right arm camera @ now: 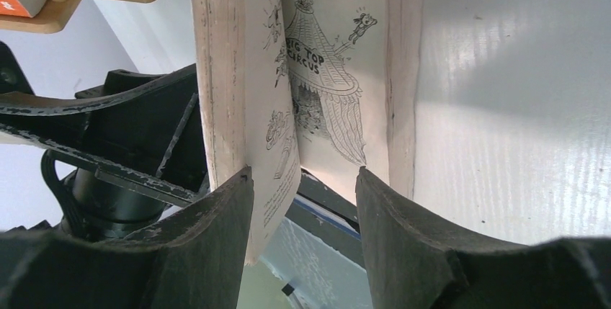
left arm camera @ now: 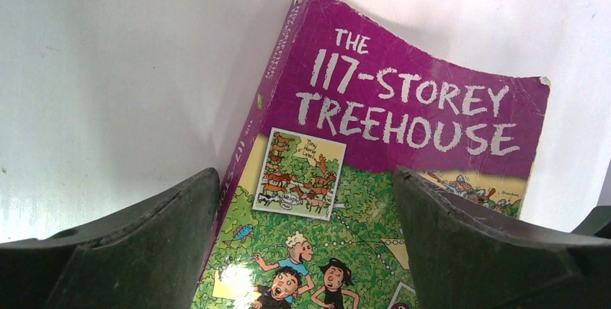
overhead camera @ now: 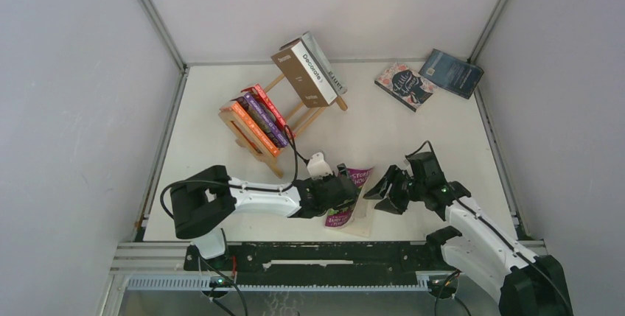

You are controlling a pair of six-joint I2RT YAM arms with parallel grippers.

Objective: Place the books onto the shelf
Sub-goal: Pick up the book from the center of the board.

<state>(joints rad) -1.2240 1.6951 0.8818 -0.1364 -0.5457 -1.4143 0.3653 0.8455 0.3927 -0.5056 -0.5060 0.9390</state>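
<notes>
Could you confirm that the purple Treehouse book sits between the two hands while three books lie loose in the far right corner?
Not quite: the top external view shows two there, the patterned book and the dark blue book. The purple Treehouse book does sit between the left hand and right hand.

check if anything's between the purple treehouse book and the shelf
Nothing loose lies on the table between the purple treehouse book and the shelf. Only the left gripper sits on that side of the book. The shelf's middle gap, between the red book and the brown book, looks free.
</notes>
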